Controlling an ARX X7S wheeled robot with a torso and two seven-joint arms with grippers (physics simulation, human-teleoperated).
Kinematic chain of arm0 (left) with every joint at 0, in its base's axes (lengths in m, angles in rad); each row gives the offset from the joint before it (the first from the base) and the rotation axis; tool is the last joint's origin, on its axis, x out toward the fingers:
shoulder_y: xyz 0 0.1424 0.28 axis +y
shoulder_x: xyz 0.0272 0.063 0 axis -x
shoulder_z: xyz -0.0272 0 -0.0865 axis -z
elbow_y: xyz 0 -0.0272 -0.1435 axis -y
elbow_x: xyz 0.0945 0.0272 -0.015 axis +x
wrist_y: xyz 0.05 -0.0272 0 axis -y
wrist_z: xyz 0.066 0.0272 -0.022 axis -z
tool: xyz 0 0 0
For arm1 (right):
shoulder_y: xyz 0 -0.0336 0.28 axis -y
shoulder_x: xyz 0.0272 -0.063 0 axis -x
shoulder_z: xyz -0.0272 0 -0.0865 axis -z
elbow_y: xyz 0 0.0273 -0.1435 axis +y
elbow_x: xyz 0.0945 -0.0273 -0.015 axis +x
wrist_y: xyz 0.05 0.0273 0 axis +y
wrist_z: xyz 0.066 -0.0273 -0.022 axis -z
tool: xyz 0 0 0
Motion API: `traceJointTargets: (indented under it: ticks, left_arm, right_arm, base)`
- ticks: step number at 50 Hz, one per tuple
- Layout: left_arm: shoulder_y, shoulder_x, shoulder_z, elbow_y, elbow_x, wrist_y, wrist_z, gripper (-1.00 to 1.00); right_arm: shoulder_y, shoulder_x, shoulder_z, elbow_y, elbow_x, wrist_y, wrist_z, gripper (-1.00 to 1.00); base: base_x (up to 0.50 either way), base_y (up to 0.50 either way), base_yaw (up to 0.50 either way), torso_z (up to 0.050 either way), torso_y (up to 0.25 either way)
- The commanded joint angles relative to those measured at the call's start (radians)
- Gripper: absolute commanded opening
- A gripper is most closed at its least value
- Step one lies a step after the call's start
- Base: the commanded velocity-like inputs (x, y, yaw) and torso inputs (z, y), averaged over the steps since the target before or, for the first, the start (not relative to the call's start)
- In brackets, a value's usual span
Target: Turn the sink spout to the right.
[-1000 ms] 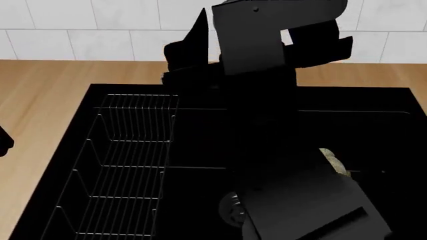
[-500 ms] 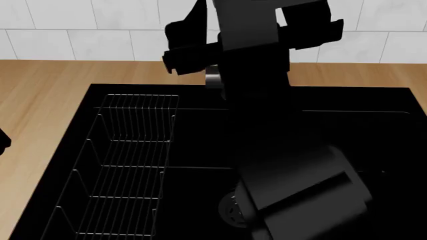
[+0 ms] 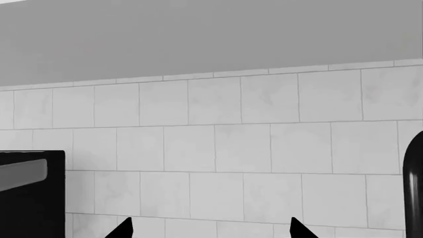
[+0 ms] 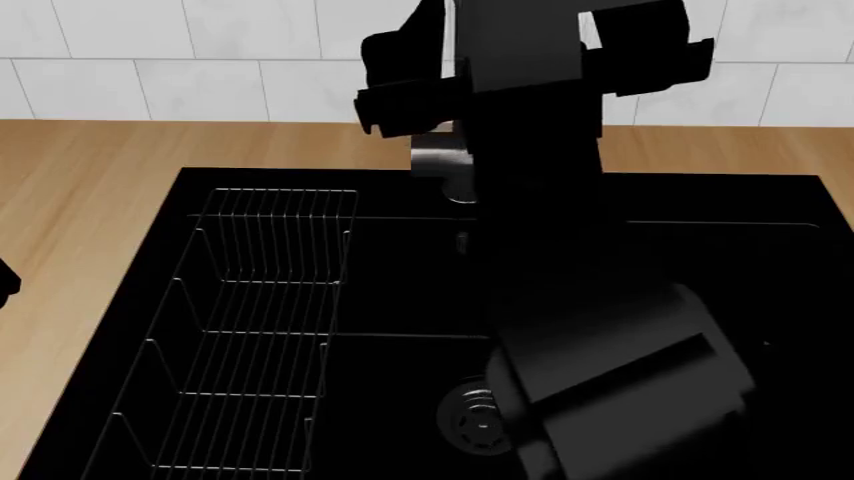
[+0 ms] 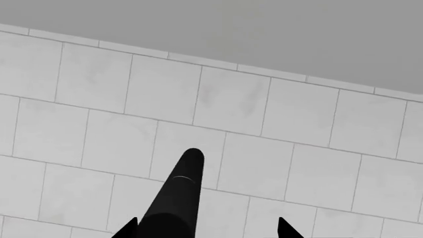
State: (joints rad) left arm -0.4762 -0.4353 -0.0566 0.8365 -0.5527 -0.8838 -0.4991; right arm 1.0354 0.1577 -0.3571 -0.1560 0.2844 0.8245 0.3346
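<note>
The sink [image 4: 761,270] is a wide matte black basin with a round metal drain [image 4: 467,420]. My right arm [image 4: 601,370] reaches over it toward the wall and hides most of the faucet. Only a grey metal part of the sink spout [image 4: 438,160] shows under the arm. In the right wrist view my right gripper [image 5: 206,229] is open. A dark round-ended faucet tube [image 5: 177,198] rises between its fingertips, close to one of them; I cannot tell whether it touches. My left gripper [image 3: 208,232] is open and empty, facing the tiled wall.
A wire dish rack [image 4: 240,330] fills the sink's left part. Wooden counter [image 4: 80,190] surrounds the basin, with a white tiled wall [image 4: 200,60] behind. In the left wrist view a black block [image 3: 29,193] and a dark curved edge [image 3: 413,183] stand at the sides.
My right arm and gripper have shifted to the right along the back of the sink. The grey faucet part under the arm has come into view.
</note>
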Motion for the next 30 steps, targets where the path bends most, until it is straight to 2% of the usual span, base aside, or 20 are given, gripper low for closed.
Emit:
traceJointTargets:
  ticks: [1, 30]
  left_arm:
    - [0.000, -0.002, -0.003, 0.004, -0.008, -0.001, -0.005, 1.00]
    - [0.003, -0.006, -0.001, -0.003, -0.015, 0.007, -0.016, 1.00]
  right_arm:
    - [-0.001, 0.009, 0.003, 0.002, 0.001, -0.004, 0.013, 1.00]
    - [-0.020, 0.055, 0.018, -0.053, 0.013, 0.042, 0.043, 1.00]
  base:
    - [0.00, 0.00, 0.00, 0.000, 0.000]
    - [0.00, 0.00, 0.00, 0.000, 0.000]
